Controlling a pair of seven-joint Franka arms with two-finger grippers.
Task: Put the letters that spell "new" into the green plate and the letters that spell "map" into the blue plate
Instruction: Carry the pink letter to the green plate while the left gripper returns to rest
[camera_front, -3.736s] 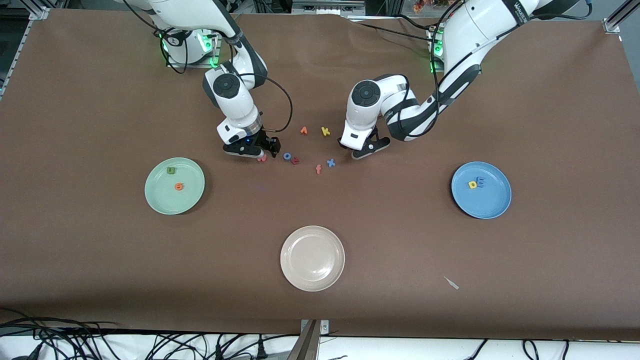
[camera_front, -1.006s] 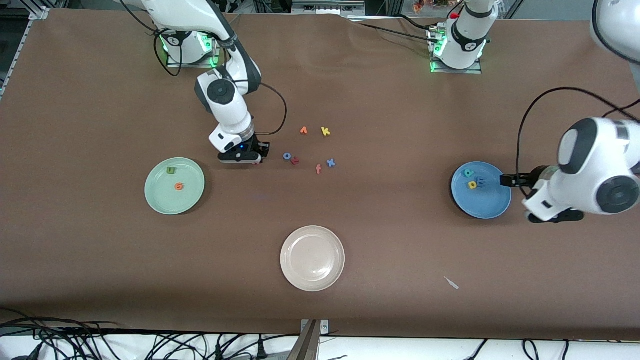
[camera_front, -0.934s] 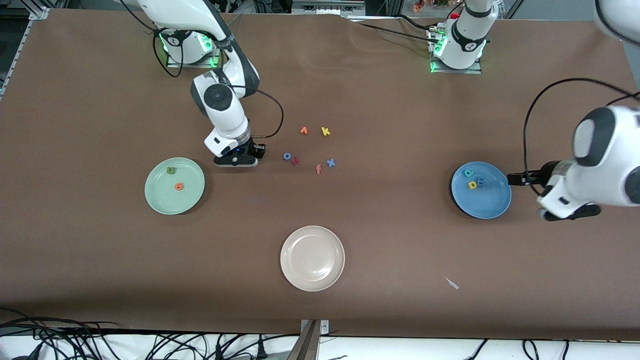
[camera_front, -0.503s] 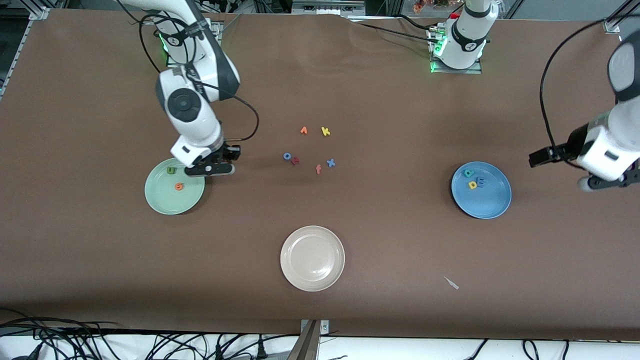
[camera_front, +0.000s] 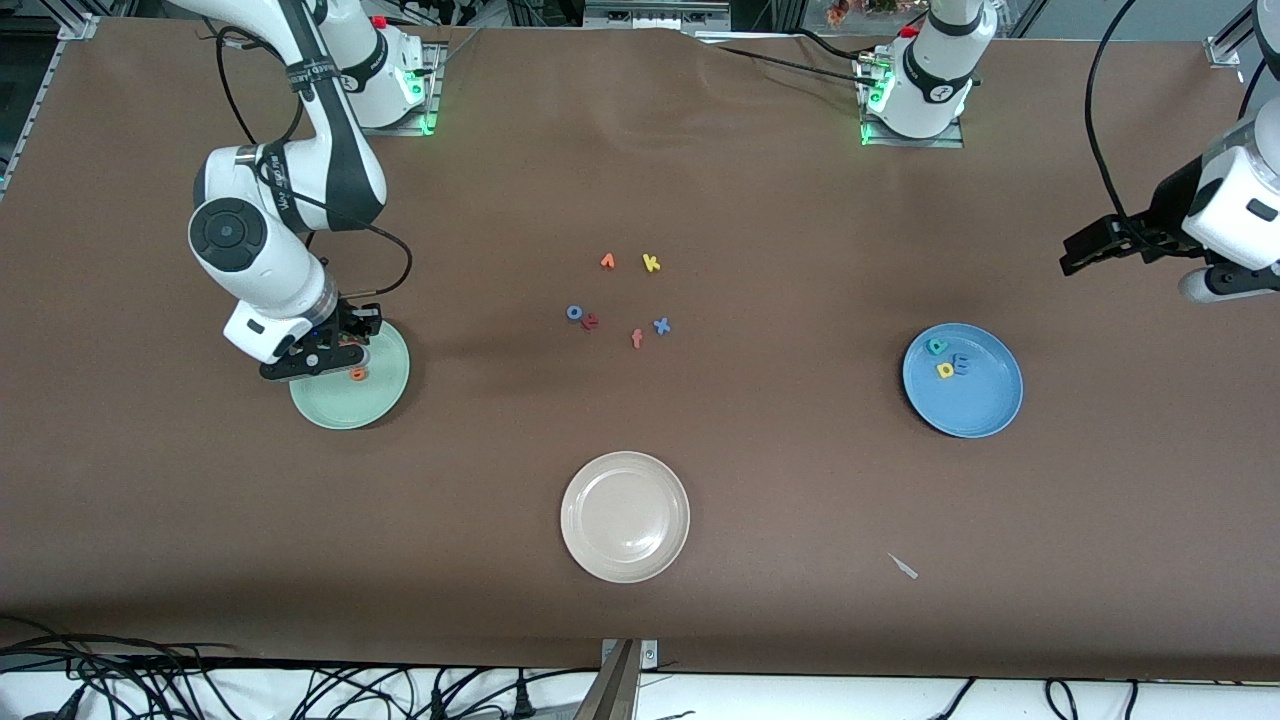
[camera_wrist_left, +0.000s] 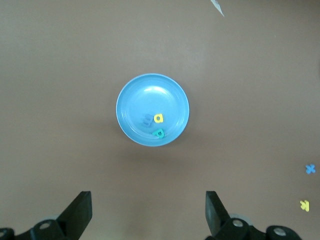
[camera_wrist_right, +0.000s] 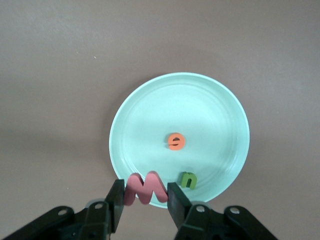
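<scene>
My right gripper (camera_front: 335, 345) hangs over the rim of the green plate (camera_front: 378, 398), shut on the pinkish-red "w" (camera_wrist_right: 146, 189). On that plate (camera_wrist_right: 200, 110) lie the orange "e" (camera_wrist_right: 176, 141) and the green "n" (camera_wrist_right: 189, 180); the front view shows only the "e" (camera_front: 358, 375). The blue plate (camera_front: 978, 405) holds the teal "p" (camera_front: 937, 347), yellow "a" (camera_front: 945, 370) and blue "m" (camera_front: 962, 364). My left gripper (camera_front: 1080, 252) is raised over bare table near the left arm's end, open and empty (camera_wrist_left: 147, 212), with the blue plate (camera_wrist_left: 140, 97) in its view.
A cream-white plate (camera_front: 625, 517) sits nearest the front camera. Loose letters lie mid-table: an orange one (camera_front: 607, 261), yellow "k" (camera_front: 651, 263), blue "o" (camera_front: 574, 312) touching a dark red letter (camera_front: 591, 321), orange "f" (camera_front: 637, 339), blue "x" (camera_front: 661, 325). A small white scrap (camera_front: 903, 566) lies nearer the camera.
The right gripper carried the "w" from the letter cluster to over the green plate's rim. The left arm let go of the "p" into the blue plate, then lifted away.
</scene>
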